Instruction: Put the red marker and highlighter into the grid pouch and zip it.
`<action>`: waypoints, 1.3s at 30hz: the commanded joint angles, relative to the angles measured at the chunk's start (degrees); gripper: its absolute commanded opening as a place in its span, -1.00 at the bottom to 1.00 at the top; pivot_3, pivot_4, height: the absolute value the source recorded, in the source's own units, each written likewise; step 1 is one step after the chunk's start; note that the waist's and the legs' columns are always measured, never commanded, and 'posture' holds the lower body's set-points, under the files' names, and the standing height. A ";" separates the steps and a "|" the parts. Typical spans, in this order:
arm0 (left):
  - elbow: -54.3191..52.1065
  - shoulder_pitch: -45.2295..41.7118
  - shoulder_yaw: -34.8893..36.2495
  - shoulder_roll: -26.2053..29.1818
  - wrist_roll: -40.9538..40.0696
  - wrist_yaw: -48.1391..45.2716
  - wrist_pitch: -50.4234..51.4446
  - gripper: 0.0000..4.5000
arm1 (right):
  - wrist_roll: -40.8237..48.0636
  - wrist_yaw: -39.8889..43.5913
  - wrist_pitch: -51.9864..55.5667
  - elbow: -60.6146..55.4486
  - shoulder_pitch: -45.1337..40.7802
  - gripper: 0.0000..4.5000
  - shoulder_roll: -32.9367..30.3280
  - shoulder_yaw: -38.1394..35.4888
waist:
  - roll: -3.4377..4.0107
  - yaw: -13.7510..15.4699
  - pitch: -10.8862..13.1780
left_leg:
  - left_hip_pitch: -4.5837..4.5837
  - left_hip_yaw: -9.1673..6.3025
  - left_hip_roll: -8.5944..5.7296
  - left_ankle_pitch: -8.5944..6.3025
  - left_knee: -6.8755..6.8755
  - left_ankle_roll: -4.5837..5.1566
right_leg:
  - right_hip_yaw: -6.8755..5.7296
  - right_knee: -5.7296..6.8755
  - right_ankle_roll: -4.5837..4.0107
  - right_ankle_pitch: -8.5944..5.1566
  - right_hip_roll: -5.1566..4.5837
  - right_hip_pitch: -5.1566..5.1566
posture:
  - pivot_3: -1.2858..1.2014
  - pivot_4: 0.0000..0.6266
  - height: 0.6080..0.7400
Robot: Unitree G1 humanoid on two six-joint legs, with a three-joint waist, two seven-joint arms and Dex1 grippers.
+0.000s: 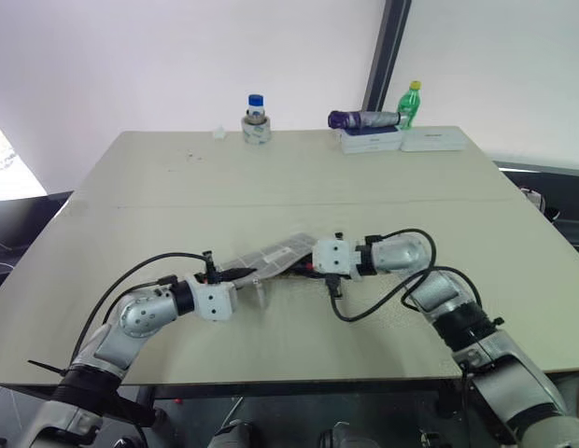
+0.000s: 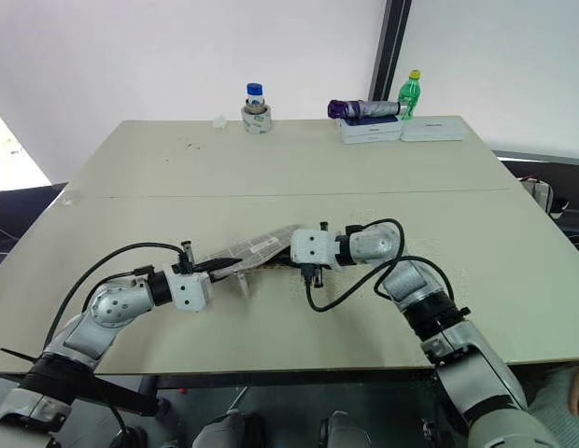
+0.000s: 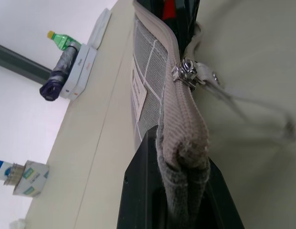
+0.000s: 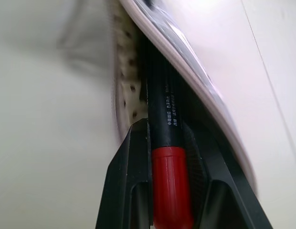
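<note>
The table (image 1: pixel 299 177) is seen from above and behind both arms by the two head views, which share almost the same forward, downward look. The grid pouch (image 3: pixel 153 90) is viewed at close range along its zipper edge by the left wrist camera, and the red marker (image 4: pixel 168 143) just as closely by the right wrist camera.

A pale beige worktop (image 1: pixel 299 177) fills the middle of the room, with a thin seam running across it. Behind it stands a plain white wall (image 1: pixel 177 56), split by a dark, slanting post (image 1: pixel 385 56). Bright daylight glares in at the left edge (image 1: pixel 5 159). Beyond the worktop's sides the floor (image 1: pixel 28 219) is dark.
</note>
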 commanded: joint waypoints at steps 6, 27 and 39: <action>-3.68 -0.32 2.69 -2.26 -8.50 -0.62 3.63 -1.00 | 1.47 -1.10 -6.83 2.11 -1.98 0.29 1.66 -3.09 | 0.00 -0.08 0.00 | 0.00 0.00 0.01 0.02 0.01 -0.03 | 0.00 0.05 0.00 0.00 0.01 -0.01 | 0.03 -0.52 1.00; -3.07 -1.77 -0.86 -9.87 -0.97 4.99 11.93 -1.00 | 36.23 -17.04 48.30 -36.91 24.57 0.69 3.42 -14.20 | -0.02 0.02 -0.01 | -0.01 -0.18 -0.02 -0.24 0.07 0.41 | 0.00 0.05 -0.02 0.01 -0.04 0.07 | 0.03 -0.52 1.00; -5.49 -0.30 -3.97 -10.26 5.34 6.50 11.25 -1.00 | 37.19 -25.55 54.60 -30.34 21.68 0.69 16.42 -13.89 | -0.03 -0.02 -0.01 | -0.02 -0.18 -0.02 -0.24 0.07 0.40 | 0.00 0.06 -0.02 0.01 -0.01 0.05 | 0.03 -0.52 1.00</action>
